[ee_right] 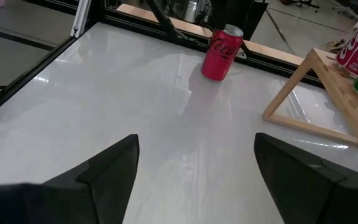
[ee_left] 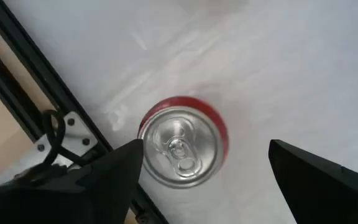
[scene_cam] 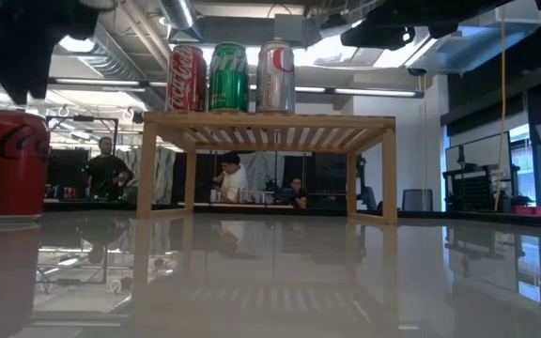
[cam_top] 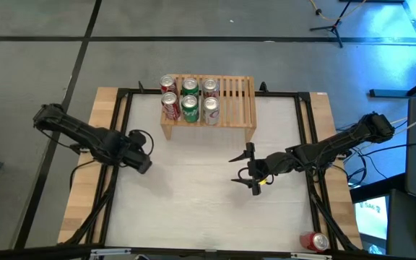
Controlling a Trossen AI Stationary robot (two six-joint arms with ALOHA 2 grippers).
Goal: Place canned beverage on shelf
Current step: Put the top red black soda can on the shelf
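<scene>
A red canned beverage stands upright on the white table near its left edge, also seen in the low view and the right wrist view. My left gripper hangs open above it, pointing down, one finger on either side of the can's top and clear of it. In the high view my left gripper hides the can. The shelf stands at the table's far edge with several cans upright on its left half. My right gripper hovers open over the table's right middle.
Black frame rails run along the table's sides, close to the can. Another red can stands at the near right corner beside the rail. The right half of the shelf's slatted top is bare. People sit in the room beyond.
</scene>
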